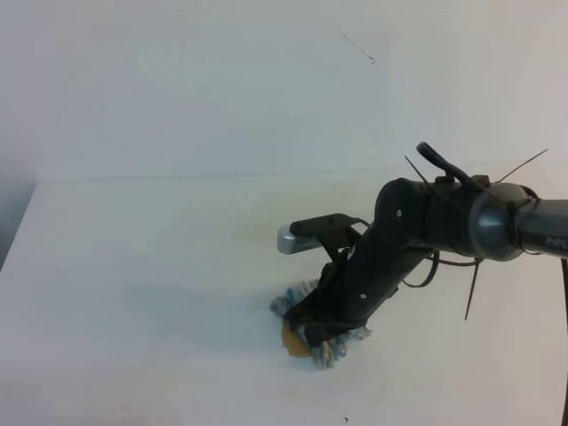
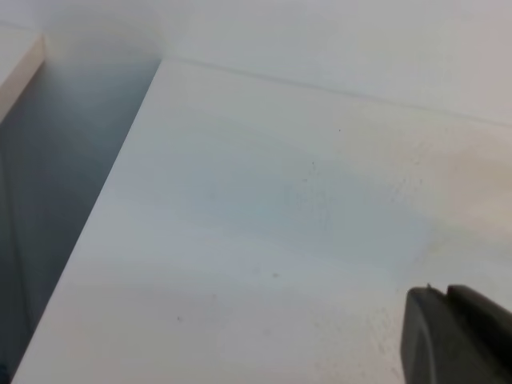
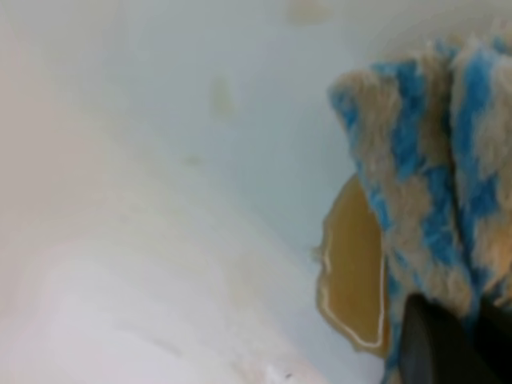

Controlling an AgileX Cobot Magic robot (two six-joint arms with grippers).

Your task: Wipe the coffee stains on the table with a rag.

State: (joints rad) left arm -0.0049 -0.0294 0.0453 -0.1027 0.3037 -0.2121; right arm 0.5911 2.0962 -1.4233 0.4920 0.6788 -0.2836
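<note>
While the right gripper (image 1: pixel 312 330) has its jaws pressed together on the rag (image 1: pixel 318 333), you should treat the wipe as only partly engaged. The rag sits low on the counter (image 1: pixel 133 284), bunched under the arm, and it overlaps one side of the coffee stains (image 3: pixel 352 276). In the right wrist view, a tan crescent of liquid lies uncovered just beside the cloth edge.

Expect these faults:

- Smearing. If you drag the rag sideways before it covers the blob, the exposed liquid is likely to spread into a thin film across the white surface.
- Cloth slip. The rag is held in a narrow pinch with loose frayed ends. Heavy downward pressure during a stroke may pull it out of the jaws.
- Missed residue. Faint tan smudges show further out on the counter in the wrist views. A short stroke would probably leave them.
- Scraping. If the cloth bunches to one side, the jaw tips may contact the surface directly.

For the left gripper (image 2: pixel 460 336), only a dark corner shows; you cannot tell how its jaws stand.
</note>
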